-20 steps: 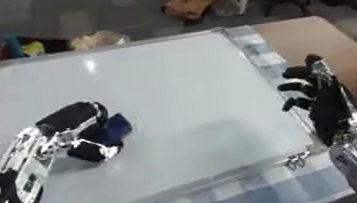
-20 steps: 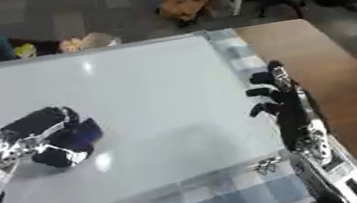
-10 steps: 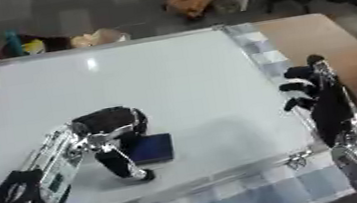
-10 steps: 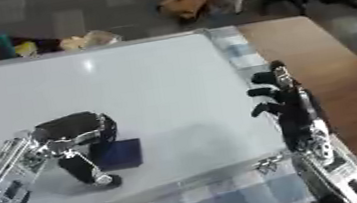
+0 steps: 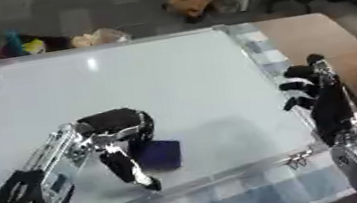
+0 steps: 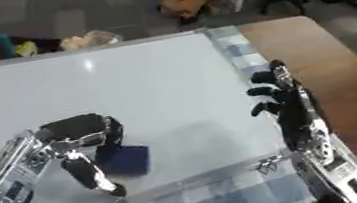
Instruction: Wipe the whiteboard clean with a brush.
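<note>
1. Dark-blue brush (image 5: 160, 154), a small block, sits flat on the whiteboard (image 5: 126, 86) near the board's front edge, left of centre.
2. Left hand (image 5: 116, 133) is over it, fingers curled down round the brush's left side, one long digit reaching toward the front frame. Hand is closed on the brush, pressing it to the board.
3. Change vs 1 s ago: brush & left hand were further left and further back on the board; now they've swept right and toward the front edge. Reads as a wiping stroke in progress.
4. Right hand (image 5: 313, 91) stands on edge at the board's right rim, fingers relaxed and slightly bent, holding nothing. It hasn't moved; prob. just idle.
5. Board surface looks plain white w/ only a light glare spot near the back; no marks I can make out, so task seems well along or nearly done.
6. Blue-checked cloth (image 5: 254, 46) shows round the board on the wooden worktop (image 5: 333, 45).
7. Next, likely: carry the stroke on across the front strip.
</note>
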Motion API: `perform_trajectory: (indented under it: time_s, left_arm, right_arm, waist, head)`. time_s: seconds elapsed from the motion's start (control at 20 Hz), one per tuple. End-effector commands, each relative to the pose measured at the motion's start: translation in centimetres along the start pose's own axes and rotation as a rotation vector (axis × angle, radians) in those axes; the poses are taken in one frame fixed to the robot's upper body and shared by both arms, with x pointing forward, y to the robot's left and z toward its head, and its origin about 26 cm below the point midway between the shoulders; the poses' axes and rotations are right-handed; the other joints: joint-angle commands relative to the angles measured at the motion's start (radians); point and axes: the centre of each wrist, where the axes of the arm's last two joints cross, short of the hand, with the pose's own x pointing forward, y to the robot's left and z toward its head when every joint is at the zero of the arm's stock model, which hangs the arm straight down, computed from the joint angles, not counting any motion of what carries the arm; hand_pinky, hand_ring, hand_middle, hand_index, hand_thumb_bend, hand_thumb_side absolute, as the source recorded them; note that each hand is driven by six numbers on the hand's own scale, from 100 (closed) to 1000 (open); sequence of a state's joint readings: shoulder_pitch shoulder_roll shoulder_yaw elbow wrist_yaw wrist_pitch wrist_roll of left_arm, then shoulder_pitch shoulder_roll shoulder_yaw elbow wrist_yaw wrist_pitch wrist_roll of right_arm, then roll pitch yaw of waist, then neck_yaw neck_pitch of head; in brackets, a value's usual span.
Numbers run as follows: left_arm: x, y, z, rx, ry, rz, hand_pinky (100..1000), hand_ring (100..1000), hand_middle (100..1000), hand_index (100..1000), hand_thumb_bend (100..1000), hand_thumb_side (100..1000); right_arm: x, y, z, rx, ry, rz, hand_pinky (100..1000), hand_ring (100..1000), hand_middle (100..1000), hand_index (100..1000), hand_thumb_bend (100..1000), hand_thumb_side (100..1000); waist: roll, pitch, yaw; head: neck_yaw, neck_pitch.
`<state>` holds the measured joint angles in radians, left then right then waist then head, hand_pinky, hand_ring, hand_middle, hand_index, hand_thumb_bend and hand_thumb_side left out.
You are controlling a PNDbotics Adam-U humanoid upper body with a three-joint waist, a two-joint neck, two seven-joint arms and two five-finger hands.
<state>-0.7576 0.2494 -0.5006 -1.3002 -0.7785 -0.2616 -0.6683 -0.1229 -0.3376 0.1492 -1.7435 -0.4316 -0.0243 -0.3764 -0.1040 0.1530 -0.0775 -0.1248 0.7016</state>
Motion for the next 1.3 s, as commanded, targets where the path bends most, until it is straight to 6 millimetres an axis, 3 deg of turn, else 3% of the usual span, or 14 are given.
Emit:
perform_trajectory:
  time_s: [0.05,0.15,0.7,0.95,1.3]
  left_arm:
    - [0.0,1.8,1.3,0.041,0.001,-0.024,585,563,553,427,775,527]
    - [0.1,2.6,1.9,0.058,-0.007,-0.032,586,563,552,412,764,559]
    - [1.2,7.1,5.8,0.148,-0.041,-0.067,588,562,548,409,777,535]
    - [1.0,7.5,8.4,0.208,-0.014,-0.051,589,559,545,409,773,537]
    - [-0.4,6.8,13.5,0.370,0.099,0.036,586,541,526,402,777,533]
  right_arm:
    - [0.5,-0.2,-0.3,0.007,-0.022,0.017,345,613,647,653,100,809]
    - [0.5,-0.3,-0.2,0.004,-0.018,0.020,345,613,647,653,100,809]
    - [0.3,-0.8,0.0,-0.001,-0.010,0.032,346,613,647,653,100,810]
    - [0.3,-0.9,0.0,-0.004,-0.010,0.035,345,613,647,653,100,811]
    - [0.3,-1.0,0.0,-0.011,-0.015,0.035,346,613,647,653,100,812]
  waist:
    - [0.005,-0.018,0.001]
    - [0.007,-0.023,0.003]
    - [0.016,-0.041,0.017]
    - [0.017,-0.042,0.027]
    - [0.017,-0.035,0.051]
  head:
    - [-0.001,-0.006]
    - [-0.003,-0.005]
    - [-0.012,-0.002]
    - [-0.017,-0.003]
    - [-0.027,-0.003]
